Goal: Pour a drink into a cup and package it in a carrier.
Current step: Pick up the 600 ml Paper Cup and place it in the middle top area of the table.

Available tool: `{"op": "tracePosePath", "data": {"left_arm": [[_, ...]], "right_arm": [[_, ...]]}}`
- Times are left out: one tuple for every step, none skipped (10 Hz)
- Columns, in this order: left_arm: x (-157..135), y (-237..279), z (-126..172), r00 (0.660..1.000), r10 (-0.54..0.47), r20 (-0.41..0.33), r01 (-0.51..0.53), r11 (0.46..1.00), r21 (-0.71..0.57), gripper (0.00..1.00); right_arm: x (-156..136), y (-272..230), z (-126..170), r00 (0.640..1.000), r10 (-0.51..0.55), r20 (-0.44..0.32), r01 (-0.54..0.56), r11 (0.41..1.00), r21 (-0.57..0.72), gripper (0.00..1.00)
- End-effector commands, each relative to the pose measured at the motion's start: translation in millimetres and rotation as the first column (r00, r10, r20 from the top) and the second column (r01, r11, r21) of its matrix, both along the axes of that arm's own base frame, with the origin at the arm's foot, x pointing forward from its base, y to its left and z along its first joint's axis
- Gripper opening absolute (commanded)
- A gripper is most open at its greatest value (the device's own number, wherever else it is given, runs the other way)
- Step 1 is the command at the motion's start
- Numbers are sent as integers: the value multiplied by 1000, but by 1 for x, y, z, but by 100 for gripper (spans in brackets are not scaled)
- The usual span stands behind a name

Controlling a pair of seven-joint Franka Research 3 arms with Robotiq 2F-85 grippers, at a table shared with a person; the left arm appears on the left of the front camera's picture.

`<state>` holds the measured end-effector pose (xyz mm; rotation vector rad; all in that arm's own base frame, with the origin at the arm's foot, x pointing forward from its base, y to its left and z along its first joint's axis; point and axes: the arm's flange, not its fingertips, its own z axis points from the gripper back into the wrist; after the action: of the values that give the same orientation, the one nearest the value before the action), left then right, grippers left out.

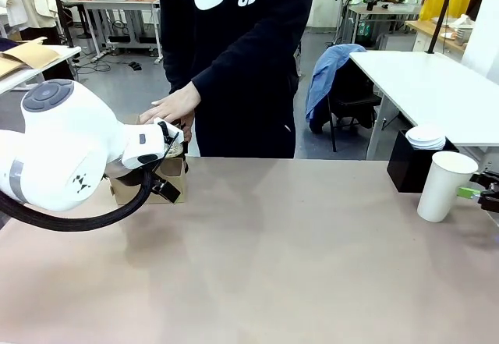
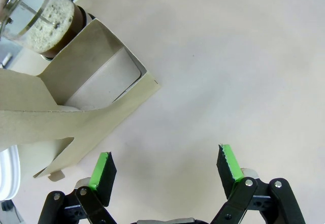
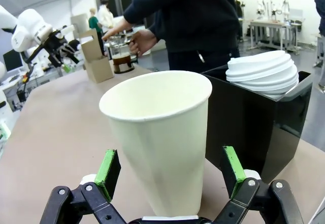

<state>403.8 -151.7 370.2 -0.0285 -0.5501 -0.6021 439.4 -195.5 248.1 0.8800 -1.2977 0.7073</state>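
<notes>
On the right of the counter (image 1: 273, 258), the right end effector (image 3: 170, 172) brackets the cup (image 3: 162, 142), unclenched, seemingly poised to grasp it.
Far left, the left end effector (image 2: 166, 165) hangs released beside the carrier (image 2: 96, 112), where a person (image 1: 234, 47) steadies the drink (image 3: 123, 65).

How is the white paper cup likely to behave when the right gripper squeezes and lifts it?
The cup looks thin-walled paper with no lid, so it would probably dent under a hard squeeze. It's tall and narrows to its base, so a sideways nudge may tip it. The right gripper straddles it around mid-height.
</notes>
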Motion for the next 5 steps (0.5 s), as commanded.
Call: {"op": "tracePosePath", "data": {"left_arm": [[0,0,0,1000,0,0,0,1000,-1,100],[0,0,0,1000,0,0,0,1000,-1,100],[0,0,0,1000,0,0,0,1000,-1,100],[0,0,0,1000,0,0,0,1000,-1,100],[0,0,0,1000,0,0,0,1000,-1,100]], "right_arm": [[9,8,-4,999,-7,35,7,1000,0,100],[12,12,-6,1000,-2,31,2,1000,-2,100],[14,15,-8,999,-3,35,4,1000,-8,100],[19,19,-10,999,-2,40,2,1000,-11,100],[23,24,-13,999,5,39,-5,1000,-9,100]]}}
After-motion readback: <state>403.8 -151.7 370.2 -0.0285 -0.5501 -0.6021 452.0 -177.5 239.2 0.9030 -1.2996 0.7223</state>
